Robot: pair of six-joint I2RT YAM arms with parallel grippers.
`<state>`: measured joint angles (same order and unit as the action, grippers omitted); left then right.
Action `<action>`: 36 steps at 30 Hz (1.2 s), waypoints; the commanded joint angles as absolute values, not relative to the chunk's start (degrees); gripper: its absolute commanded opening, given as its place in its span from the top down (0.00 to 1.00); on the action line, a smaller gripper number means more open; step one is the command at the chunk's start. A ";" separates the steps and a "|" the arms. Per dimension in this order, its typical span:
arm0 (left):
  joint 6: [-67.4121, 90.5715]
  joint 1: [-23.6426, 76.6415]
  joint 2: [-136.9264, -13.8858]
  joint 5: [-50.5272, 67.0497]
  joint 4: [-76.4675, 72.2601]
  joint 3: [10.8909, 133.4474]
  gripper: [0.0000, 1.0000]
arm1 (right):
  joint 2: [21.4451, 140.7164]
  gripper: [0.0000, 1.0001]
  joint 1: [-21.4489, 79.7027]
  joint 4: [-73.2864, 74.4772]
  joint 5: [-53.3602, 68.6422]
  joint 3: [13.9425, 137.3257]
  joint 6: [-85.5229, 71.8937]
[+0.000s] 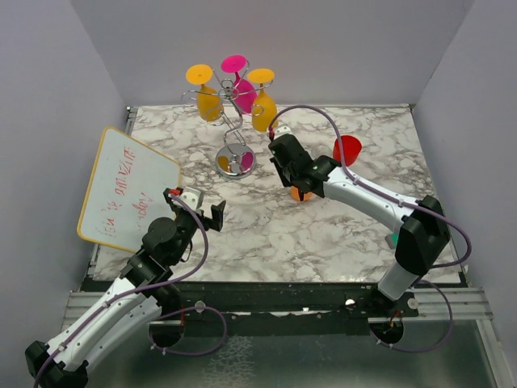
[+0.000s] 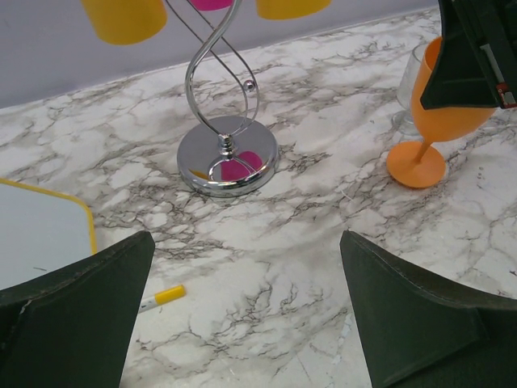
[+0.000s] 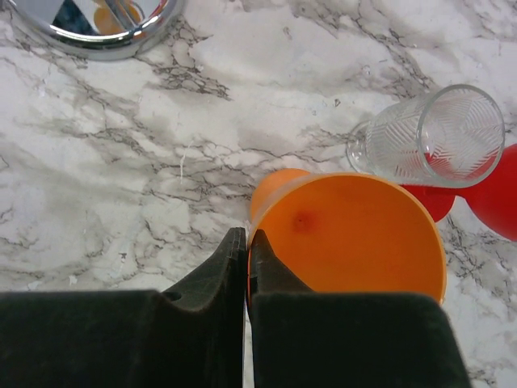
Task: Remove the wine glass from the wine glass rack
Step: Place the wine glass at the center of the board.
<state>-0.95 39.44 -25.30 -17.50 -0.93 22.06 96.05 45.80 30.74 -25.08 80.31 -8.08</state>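
- On marble tabletop [image 1: 323,234], orange wine glass [image 3: 355,234] was rim-pinched by right gripper [image 3: 247,250].
- Left gripper [image 2: 246,242] was spread wide, empty.
- Near it, clear glass [image 3: 428,137] could be toppled by snagged release.

Upper centre: chrome wire rack [image 1: 235,160] stands on the marble tabletop [image 1: 266,234]. Upright orange plastic wine glass [image 2: 444,125] just right of its base; red plastic glass [image 1: 347,149] farther right. Yellow-framed whiteboard [image 1: 125,190] at left edge.
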 commanded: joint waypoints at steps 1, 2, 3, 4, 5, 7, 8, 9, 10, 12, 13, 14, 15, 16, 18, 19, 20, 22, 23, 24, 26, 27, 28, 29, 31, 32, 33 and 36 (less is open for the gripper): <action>-0.20 39.34 -24.87 -19.28 -0.29 23.25 0.01 | 97.97 0.99 45.23 26.80 -27.64 83.20 -9.05; -0.25 39.37 -24.84 -19.39 -0.20 23.29 0.01 | 98.34 0.99 44.95 26.56 -27.20 83.45 -9.05; -0.23 39.33 -24.81 -19.54 -0.10 23.25 0.01 | 98.66 0.99 44.65 26.24 -26.58 83.57 -8.99; -0.18 39.35 -24.73 -19.70 -0.09 23.31 0.01 | 99.00 1.00 44.32 25.96 -25.92 83.64 -8.97; -0.28 39.32 -24.78 -19.88 -0.09 23.36 0.01 | 99.42 0.99 43.96 25.87 -25.48 83.79 -9.01; -0.31 39.35 -24.66 -20.04 -0.09 23.42 0.01 | 100.26 1.00 43.27 26.10 -24.44 84.16 -9.34; -0.32 39.35 -24.67 -20.12 -0.09 23.38 0.01 | 100.63 0.99 42.98 26.14 -23.86 84.33 -9.51; -0.29 39.29 -24.56 -20.13 -0.09 23.37 0.01 | 100.94 0.99 42.65 26.11 -23.42 84.45 -9.57; -0.27 39.36 -24.50 -20.13 -0.09 23.31 0.01 | 101.26 0.99 42.44 26.02 -23.27 84.57 -9.53; -0.37 39.37 -24.43 -20.13 -0.09 23.27 0.01 | 101.74 1.00 41.73 25.96 -23.62 84.92 -9.77; -0.39 39.37 -24.50 -20.20 -0.09 23.29 0.01 | 101.94 0.99 41.30 25.85 -23.23 85.02 -10.02; -0.43 39.34 -24.52 -20.30 -0.09 23.29 0.01 | 101.95 0.99 40.83 25.74 -22.73 85.19 -10.16; -0.44 39.37 -24.60 -20.30 -0.09 23.29 0.01 | 102.02 0.99 40.45 25.45 -22.08 85.31 -10.28; -0.44 39.32 -24.65 -20.37 -0.09 23.27 0.01 | 102.12 1.00 40.21 25.23 -21.49 85.48 -10.36; -0.44 39.34 -24.72 -20.39 -0.09 23.29 0.01 | 102.55 0.99 39.92 25.27 -20.85 86.13 -10.18; -0.44 39.29 -24.74 -20.39 -0.09 23.29 0.01 | 102.92 0.99 39.84 25.41 -20.71 86.47 -10.07; -0.44 39.30 -24.80 -20.39 -0.09 23.29 0.01 | 103.30 0.99 39.76 25.66 -20.67 86.96 -10.02; -0.42 39.36 -24.86 -20.39 -0.09 23.28 0.01 | 103.89 0.99 39.56 26.22 -20.35 87.71 -9.94; -0.44 39.33 -24.90 -20.39 -0.09 23.29 0.01 | 104.07 0.99 39.45 26.27 -20.35 87.86 -9.98; -0.44 39.34 -24.92 -20.43 -0.09 23.29 0.01 | 104.21 0.99 39.37 26.47 -20.57 87.95 -10.20; -0.43 39.36 -25.04 -20.39 -0.09 23.26 0.01 | 104.37 0.99 39.10 26.60 -20.84 88.11 -10.60; -0.33 39.36 -25.09 -20.39 -0.09 23.29 0.01 | 104.45 0.99 38.89 26.83 -20.72 88.23 -10.77; -0.43 39.36 -25.23 -20.39 -0.09 23.29 0.01 | 104.61 0.99 38.79 27.18 -20.60 88.46 -10.85; -0.44 39.31 -25.34 -20.37 -0.09 23.29 0.01 | 104.67 0.99 38.76 27.53 -20.53 88.76 -10.89; -0.43 39.34 -25.40 -20.39 -0.09 23.29 0.01 | 104.86 0.99 38.68 28.15 -20.48 89.21 -10.85; -0.44 39.30 -25.33 -20.39 -0.09 23.27 0.01 | 105.00 0.98 38.68 28.47 -20.48 89.48 -10.82; -0.45 39.36 -25.32 -20.39 -0.09 23.29 0.01 | 105.09 0.97 38.67 28.72 -20.48 89.74 -10.69; -0.46 39.31 -25.44 -20.35 -0.09 23.29 0.01 | 105.21 0.94 38.68 29.59 -20.11 90.34 -10.28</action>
